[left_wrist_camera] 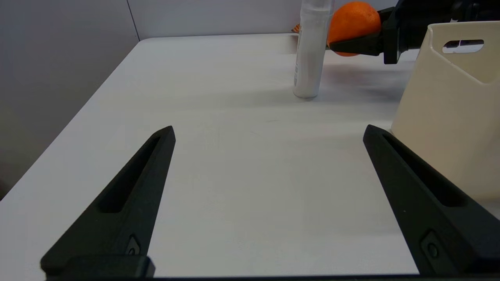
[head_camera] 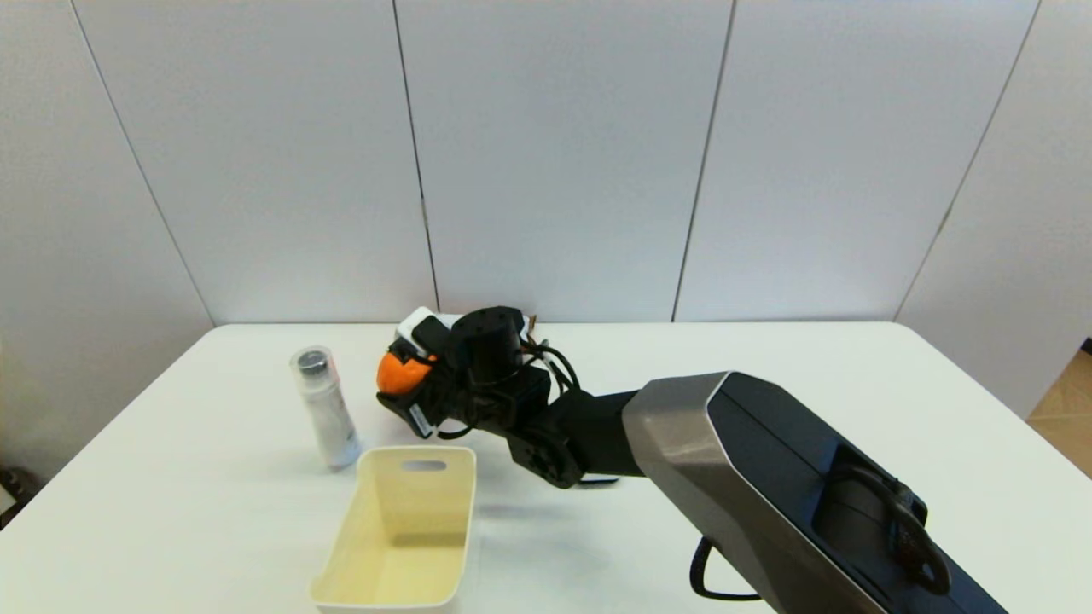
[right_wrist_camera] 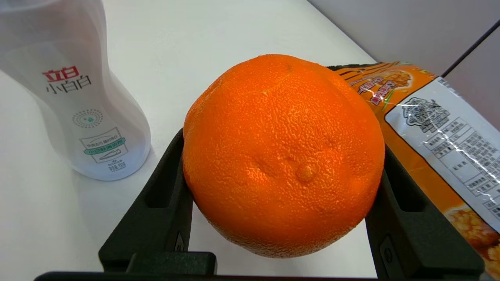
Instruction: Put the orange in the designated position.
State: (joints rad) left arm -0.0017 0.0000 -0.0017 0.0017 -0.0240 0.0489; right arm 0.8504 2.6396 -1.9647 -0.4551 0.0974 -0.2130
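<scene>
Gripping orange (head_camera: 399,373) at widest girth: right gripper (head_camera: 409,384) clamped on it, left of centre in head view, raised above table (head_camera: 768,375). Judged firm, light, dimpled skin grippy; roll expected on release. Left gripper (left_wrist_camera: 269,156) spread wide, nothing held.

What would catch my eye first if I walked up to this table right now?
The bright orange, held above the white table between the black fingers of the right gripper, far out from the robot. Just to its left stands a white bottle, upright, and an empty cream basket sits nearer the robot. An orange snack packet lies beyond the fruit, while the left gripper hangs open low over bare tabletop.
</scene>
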